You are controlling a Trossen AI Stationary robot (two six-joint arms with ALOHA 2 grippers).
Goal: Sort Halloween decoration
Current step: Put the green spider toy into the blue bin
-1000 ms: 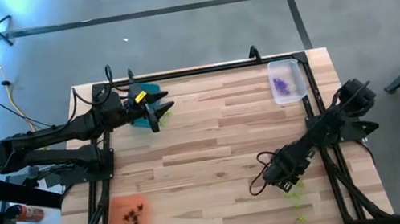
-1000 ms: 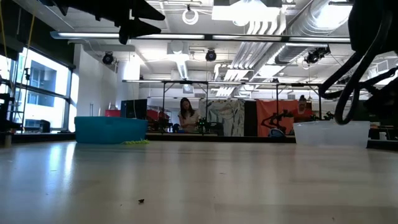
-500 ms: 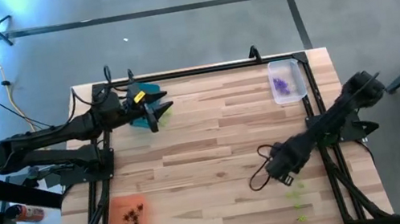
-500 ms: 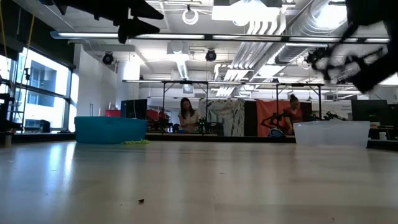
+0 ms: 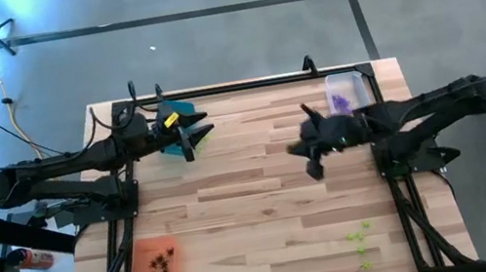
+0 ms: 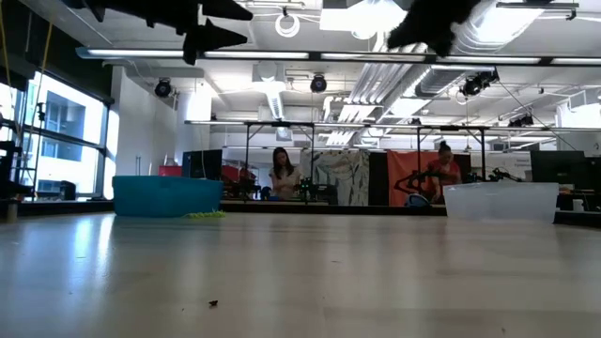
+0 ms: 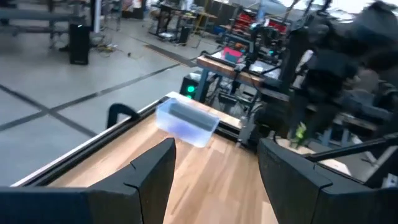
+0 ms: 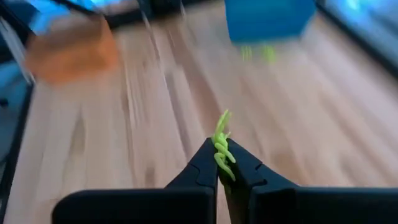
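The right hand (image 5: 310, 156) hangs above the middle-right of the wooden table (image 5: 264, 202), clenched on a lime green trinket (image 8: 221, 142) that sticks out from between its closed fingertips in the right wrist view. It sits just left of the clear tray (image 5: 349, 98) at the far right corner, where purple trinkets (image 5: 342, 102) lie inside.

The left hand (image 5: 191, 135) hovers at the far left of the table, its fingers (image 7: 155, 171) spread wide and holding nothing, over the near right edge of the teal tray (image 5: 174, 128). A few lime green pieces (image 6: 205, 215) lie on the table just beside that tray.

More lime green trinkets (image 5: 360, 240) lie loose on the table near its near right corner, well apart from either hand. Dark trinkets (image 5: 161, 265) lie in the orange tray (image 5: 154, 269) at the near left corner. One tiny dark speck (image 6: 213, 303) lies on the bare wood in the low view.

Beyond the table, two people (image 6: 281, 174) are in the workshop behind, among benches and equipment.
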